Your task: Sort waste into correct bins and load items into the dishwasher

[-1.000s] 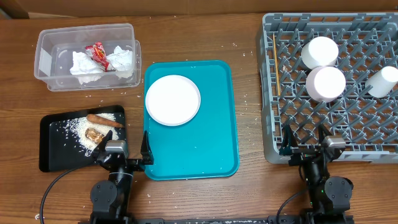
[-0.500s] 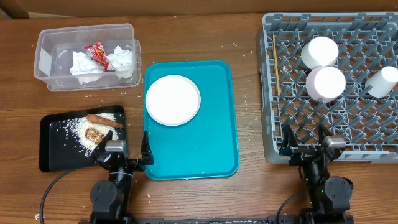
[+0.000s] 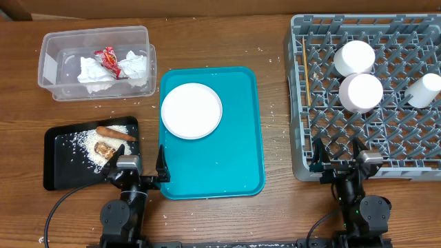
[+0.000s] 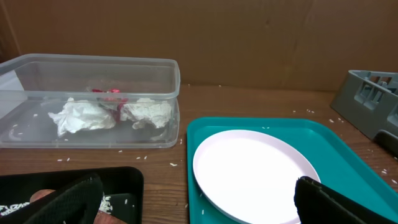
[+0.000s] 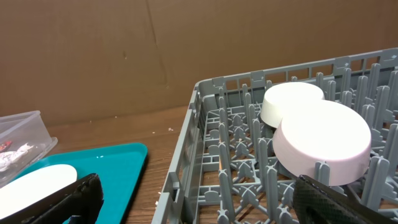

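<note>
- The left pincer [image 3: 135, 166] is released, its fingers spread wide and holding nothing. It sits raised at the near edge of the table [image 3: 275, 34], between the black tray [image 3: 56, 172] and the teal tray [image 3: 238, 169].
- The right pincer [image 3: 337, 153] is likewise released and empty, parked at the near wall of the dish rack [image 3: 386, 138].
- Nothing has shifted over the last second. Both arms sit as they did and every object lies where it lay, so this reads as a pause, not a move under way.
- Nearest the left pincer, the black tray holds the rice grains [image 3: 84, 141], the brown food lump [image 3: 105, 148] and the brown-orange food stick [image 3: 116, 132].
- Beyond it, the clear tub [image 3: 49, 48] holds the paper napkins [image 3: 93, 72] and the red-and-silver wrapper [image 3: 109, 58].
- The smaller white plate [image 3: 191, 110] lies flat on the teal tray and is not yet racked. It looks like the one item left to load, and the left arm is nearer to it.
- The rack holds two upturned round white pieces [image 3: 360, 91], the small cup [image 3: 424, 89] and the thin wooden stick [image 3: 304, 65] along its left wall.
- I cannot tell which round piece is the bowl, and no large plate shows.
- The frame cuts off the rack's right side.
- Each wrist view shows the dark finger ends and the objects beyond them.
- Stray specks on the table are too small to name.
</note>
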